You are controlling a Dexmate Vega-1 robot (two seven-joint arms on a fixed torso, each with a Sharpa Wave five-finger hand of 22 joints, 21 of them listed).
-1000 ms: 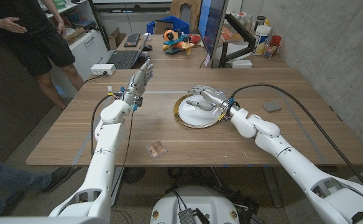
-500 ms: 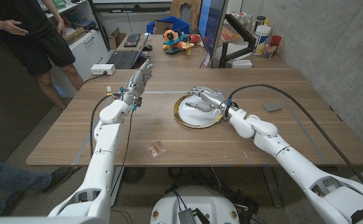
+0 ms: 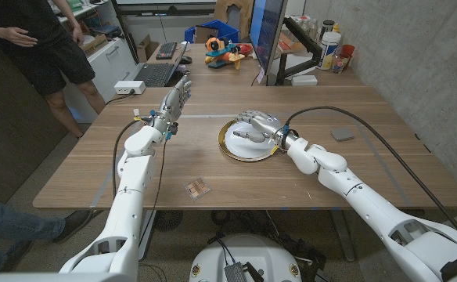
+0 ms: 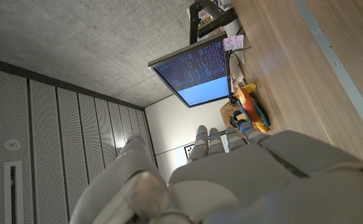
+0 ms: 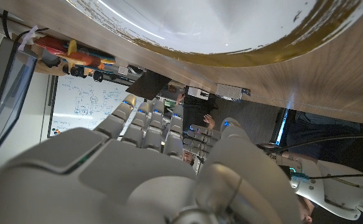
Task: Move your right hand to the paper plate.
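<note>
While your right hand (image 3: 253,125) hovers over the plate (image 3: 236,147) | fingers apart, holding nothing | plate directly beneath, slightly near-left | left hand (image 3: 174,100) open, far-left, well apart

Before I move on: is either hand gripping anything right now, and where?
Nothing is held. The right hand is over the paper plate with fingers spread, gripping nothing. The left hand is open above the table.

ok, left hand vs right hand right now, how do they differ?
The right hand is over the paper plate, near the table's middle; the left hand is up by the far left edge, over bare wood. The right points across the table, the left away from the robot. Both hold nothing, fingers apart.
</note>
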